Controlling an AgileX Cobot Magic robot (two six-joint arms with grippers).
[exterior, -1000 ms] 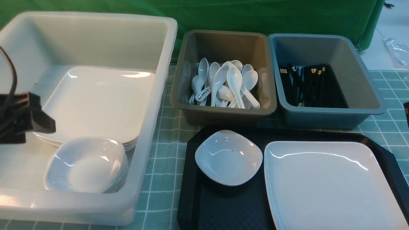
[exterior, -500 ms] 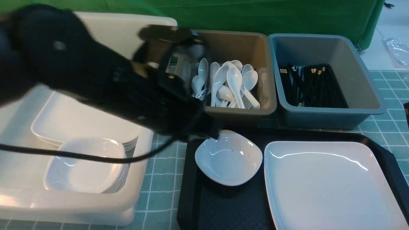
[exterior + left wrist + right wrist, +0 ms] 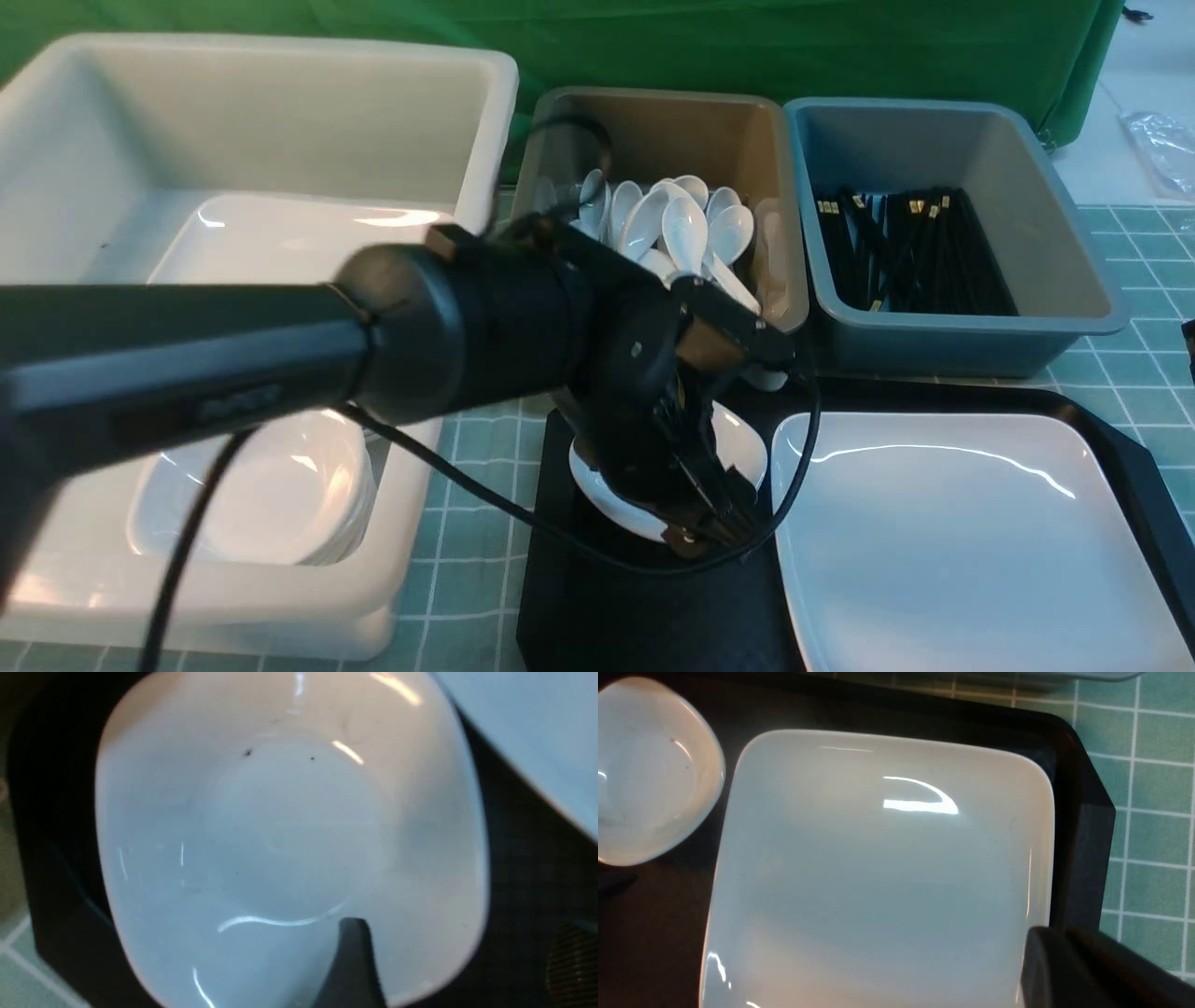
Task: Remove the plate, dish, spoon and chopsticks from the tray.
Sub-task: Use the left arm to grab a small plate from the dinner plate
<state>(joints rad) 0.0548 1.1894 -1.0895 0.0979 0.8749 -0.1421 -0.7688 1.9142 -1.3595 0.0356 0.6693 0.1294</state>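
On the black tray (image 3: 1116, 439) the small white dish (image 3: 597, 481) sits at the left and the large white plate (image 3: 971, 532) at the right. My left gripper (image 3: 711, 534) reaches down over the dish's near right rim. In the left wrist view the dish (image 3: 289, 849) fills the picture. The left gripper (image 3: 460, 952) is open, one finger (image 3: 352, 961) inside the dish and the other outside it over the tray. The right gripper (image 3: 1059, 942) is shut and empty above the plate's (image 3: 878, 872) right edge, by the tray's rim (image 3: 1083, 826).
A big white tub (image 3: 280, 84) at the left holds stacked plates and small dishes (image 3: 280, 485). Behind the tray, a brown tub (image 3: 653, 131) holds several white spoons (image 3: 686, 229), and a blue-grey tub (image 3: 943, 140) holds black chopsticks (image 3: 915, 252). A green checked cloth covers the table.
The left arm has swung from the far left, across the white tub, over to the tray, and its gripper has come down at the small dish. The dish and plate have not moved.
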